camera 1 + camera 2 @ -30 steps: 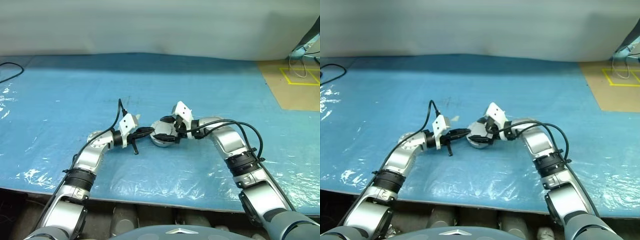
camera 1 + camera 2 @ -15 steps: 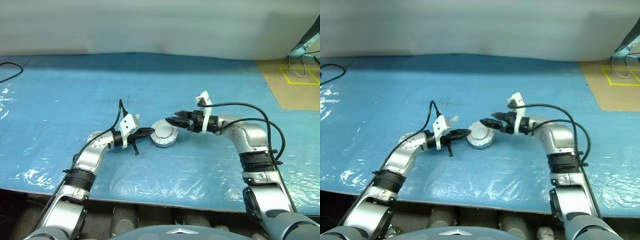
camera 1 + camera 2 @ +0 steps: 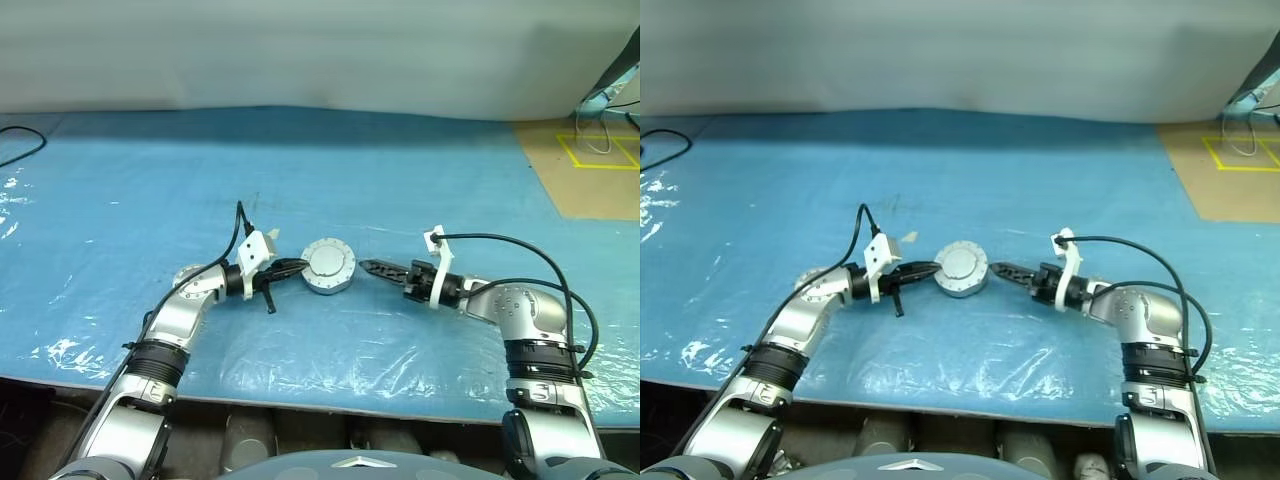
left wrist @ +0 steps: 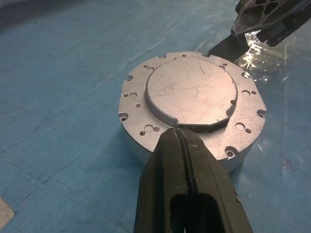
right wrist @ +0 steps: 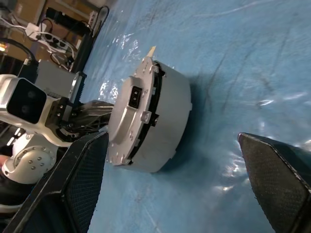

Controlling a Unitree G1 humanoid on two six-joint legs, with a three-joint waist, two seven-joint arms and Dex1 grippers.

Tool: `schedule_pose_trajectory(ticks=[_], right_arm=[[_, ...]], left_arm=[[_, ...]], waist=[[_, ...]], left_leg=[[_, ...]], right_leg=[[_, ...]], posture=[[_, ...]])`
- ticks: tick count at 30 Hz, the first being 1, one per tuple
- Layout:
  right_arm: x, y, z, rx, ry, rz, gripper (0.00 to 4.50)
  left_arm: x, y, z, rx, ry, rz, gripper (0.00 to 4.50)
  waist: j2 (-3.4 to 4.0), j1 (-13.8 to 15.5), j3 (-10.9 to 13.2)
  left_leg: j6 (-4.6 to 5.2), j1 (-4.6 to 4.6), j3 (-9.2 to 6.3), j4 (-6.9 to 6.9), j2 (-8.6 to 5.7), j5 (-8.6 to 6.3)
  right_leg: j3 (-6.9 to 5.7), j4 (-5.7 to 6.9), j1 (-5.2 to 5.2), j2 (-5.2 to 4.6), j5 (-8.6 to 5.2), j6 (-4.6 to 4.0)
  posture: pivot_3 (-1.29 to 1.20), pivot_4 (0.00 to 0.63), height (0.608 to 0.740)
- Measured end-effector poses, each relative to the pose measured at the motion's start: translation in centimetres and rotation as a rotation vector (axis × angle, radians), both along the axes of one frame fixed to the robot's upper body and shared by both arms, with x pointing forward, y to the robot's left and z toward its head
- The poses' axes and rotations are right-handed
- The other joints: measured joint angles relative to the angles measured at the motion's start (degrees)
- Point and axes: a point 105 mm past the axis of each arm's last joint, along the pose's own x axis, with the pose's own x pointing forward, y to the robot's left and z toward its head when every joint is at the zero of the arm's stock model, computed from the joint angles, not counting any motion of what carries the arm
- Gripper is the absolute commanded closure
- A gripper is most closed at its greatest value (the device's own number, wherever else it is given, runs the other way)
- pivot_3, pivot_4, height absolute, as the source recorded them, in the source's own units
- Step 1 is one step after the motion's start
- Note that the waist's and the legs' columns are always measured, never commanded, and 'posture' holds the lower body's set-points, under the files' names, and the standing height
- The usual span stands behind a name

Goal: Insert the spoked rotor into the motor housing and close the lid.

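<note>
The motor housing [image 3: 329, 268] sits on the blue sheet with the lid [image 4: 192, 90] lying flat and closed on top, smooth face up. My left gripper [image 3: 298, 266] is shut, its tips [image 4: 181, 135] over the lid's left rim. To the right of the housing my right gripper [image 3: 372, 267] is open and a short gap away, holding nothing. In the right wrist view the housing [image 5: 155, 121] lies between the wide-apart fingers [image 5: 82, 184]. The spoked rotor is out of view.
A crinkled blue plastic sheet [image 3: 150, 190] covers the table. A brown board with yellow tape [image 3: 590, 165] lies at the far right, and a black cable [image 3: 20, 145] at the far left. The table's front edge [image 3: 300, 400] runs close below my arms.
My right gripper has come off the top of the housing, rolled over and swung right and slightly down. The left gripper and the housing have stayed put.
</note>
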Motion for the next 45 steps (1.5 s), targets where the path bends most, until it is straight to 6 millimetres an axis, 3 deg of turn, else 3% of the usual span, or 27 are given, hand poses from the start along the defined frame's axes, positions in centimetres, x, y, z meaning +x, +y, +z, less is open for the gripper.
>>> schedule_pose_trajectory(ticks=[5,8,11,16,21,33,39,45], right_arm=[[0.4,2.3,0.0,0.060,0.009,0.014,0.02],[0.8,2.6,0.1,0.066,0.015,0.005,0.02],[1.1,2.5,0.0,0.075,0.015,-0.010,0.65],[1.2,2.4,-0.2,0.102,0.032,-0.029,2.46],[1.5,3.2,0.4,0.134,0.013,-0.030,3.43],[1.6,4.1,0.3,0.162,0.035,-0.045,3.42],[2.1,4.8,0.3,0.219,0.097,-0.070,3.42],[2.7,4.6,0.6,0.317,0.170,-0.125,3.42]], left_arm=[[0.0,-0.1,0.1,0.002,-0.001,-0.006,4.50],[0.0,-0.1,0.0,0.003,0.000,-0.007,4.50],[0.0,-0.1,0.0,0.003,-0.001,-0.007,4.50],[0.0,0.0,0.0,0.006,-0.002,-0.006,4.50],[-0.1,0.5,-0.3,0.019,0.012,-0.001,4.50],[-1.2,1.0,0.4,-0.070,0.116,0.023,4.50],[-3.5,-0.3,5.7,-0.239,0.099,-0.059,4.50],[-2.4,1.7,5.2,-0.294,0.160,0.124,4.50]], waist=[[0.00,-0.12,0.00],[0.00,-0.04,0.00],[0.00,-0.05,0.00],[0.01,-0.14,0.01],[0.04,0.00,0.01],[0.05,-0.86,0.05],[0.06,-1.33,0.12],[0.02,-1.86,0.36]], left_leg=[[0.00,-0.03,0.00,-0.02,-0.02,0.00],[0.00,-0.05,-0.01,-0.02,-0.04,0.00],[-0.01,-0.06,-0.01,-0.03,-0.02,0.00],[-0.01,-0.06,-0.01,-0.03,-0.02,0.00],[-0.01,-0.03,0.00,-0.02,-0.06,0.00],[-0.02,-0.20,0.00,-0.04,0.02,0.00],[-0.08,-0.32,0.02,-0.06,0.00,-0.01],[-0.09,-0.31,0.00,0.00,-0.01,-0.02]], right_leg=[[0.00,-0.02,-0.01,-0.01,0.01,-0.02],[-0.01,-0.03,-0.02,-0.04,0.01,-0.02],[-0.01,-0.04,-0.02,-0.03,0.01,-0.02],[-0.01,-0.04,-0.02,-0.02,0.01,-0.02],[-0.01,-0.03,0.00,-0.08,0.02,-0.02],[-0.01,-0.03,-0.32,0.02,0.04,-0.06],[-0.01,0.00,-0.49,0.15,0.03,-0.13],[-0.01,0.01,-0.49,0.14,0.03,-0.13]], posture=[[0.00,0.150,0.740],[0.00,0.150,0.740],[0.00,0.150,0.740],[0.00,0.150,0.740],[0.00,0.150,0.740],[0.00,0.150,0.740],[0.00,0.150,0.740],[0.00,0.150,0.740]])
